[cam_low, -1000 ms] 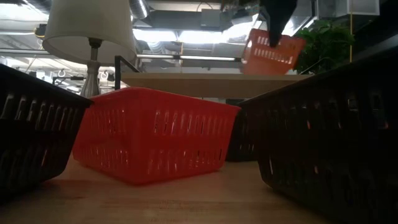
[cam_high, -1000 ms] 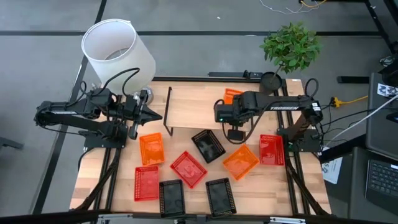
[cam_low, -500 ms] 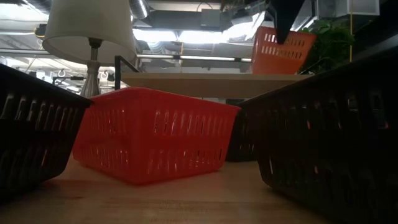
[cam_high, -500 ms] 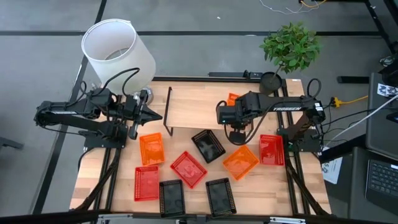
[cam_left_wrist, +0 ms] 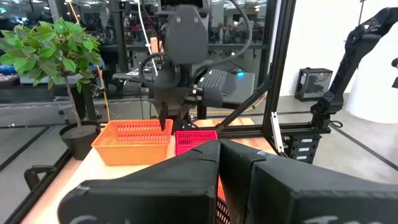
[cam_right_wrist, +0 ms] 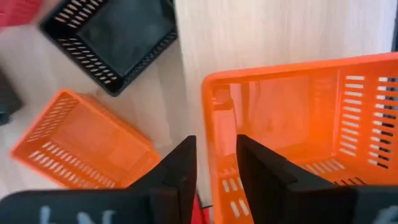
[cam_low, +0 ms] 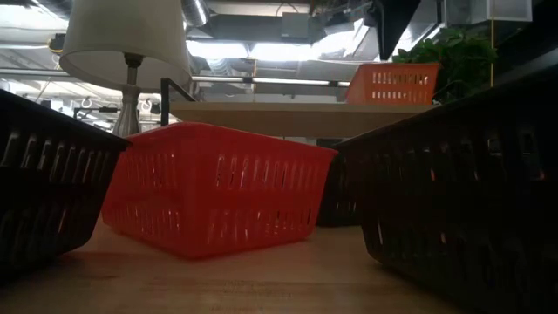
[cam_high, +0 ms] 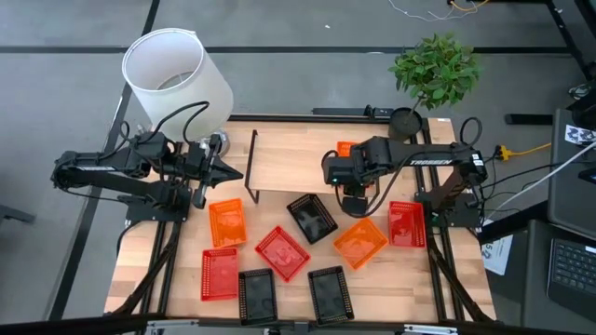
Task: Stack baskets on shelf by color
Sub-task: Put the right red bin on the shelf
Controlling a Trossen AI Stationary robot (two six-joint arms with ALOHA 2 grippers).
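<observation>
The orange perforated plastic basket [cam_low: 392, 83] is seen level at the right end of the low light-wood shelf [cam_low: 288, 111], its wall straddled by the narrowly parted right gripper [cam_right_wrist: 214, 163]; it could be dragged off that edge if a finger is caught on lifting.

One basket [cam_high: 345, 148] sits level on the right end of the shelf [cam_high: 293, 163], with the right gripper [cam_right_wrist: 214, 163] directly above its near rim, fingers slightly apart on either side of that wall. In front of the shelf eight baskets lie loose on the table [cam_high: 391, 279]: one [cam_high: 312, 218] just before the shelf's middle, others [cam_high: 360, 240] [cam_high: 405, 223] to its right, two [cam_high: 227, 222] [cam_high: 281, 252] to its left, and three [cam_high: 220, 273] [cam_high: 256, 295] [cam_high: 330, 292] along the near edge. The left gripper [cam_high: 235, 173] waits beside the shelf's left end, near a lamp [cam_high: 177, 76]; a plant [cam_high: 434, 73] stands behind the shelf's right end.
</observation>
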